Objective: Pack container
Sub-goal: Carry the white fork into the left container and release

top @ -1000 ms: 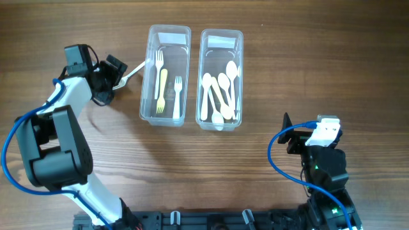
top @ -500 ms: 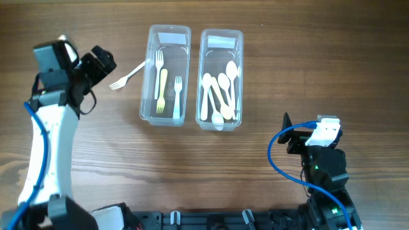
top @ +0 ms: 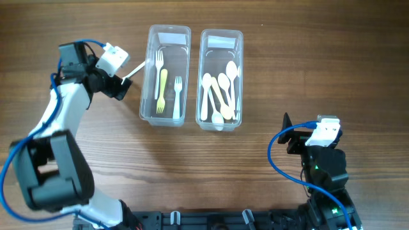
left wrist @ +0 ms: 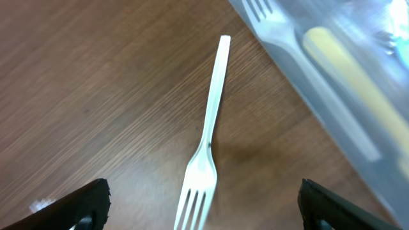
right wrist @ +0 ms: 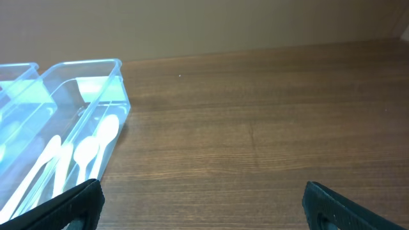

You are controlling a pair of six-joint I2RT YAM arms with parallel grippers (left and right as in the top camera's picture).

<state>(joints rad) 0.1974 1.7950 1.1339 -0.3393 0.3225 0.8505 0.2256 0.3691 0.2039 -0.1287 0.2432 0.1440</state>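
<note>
A white plastic fork [left wrist: 206, 147] lies on the wood table left of the left clear container [top: 148, 76], its handle showing in the overhead view [top: 135, 69]. My left gripper [top: 119, 87] is open right over it, fingertips either side of the tines [left wrist: 201, 207]. The left container holds a yellow fork [top: 162, 88] and two white forks [top: 177, 96]. The right container [top: 202, 76] holds several white spoons [top: 220, 92]. My right gripper [top: 289, 139] is open and empty at the front right, facing the back of the table.
Bare wood table [top: 268, 70] surrounds the two containers, which stand side by side at the back centre. A blue cable [top: 281, 163] loops beside the right arm.
My left arm swung back in from the left and now has its open gripper over the loose white fork. The fork and the right arm have not moved.
</note>
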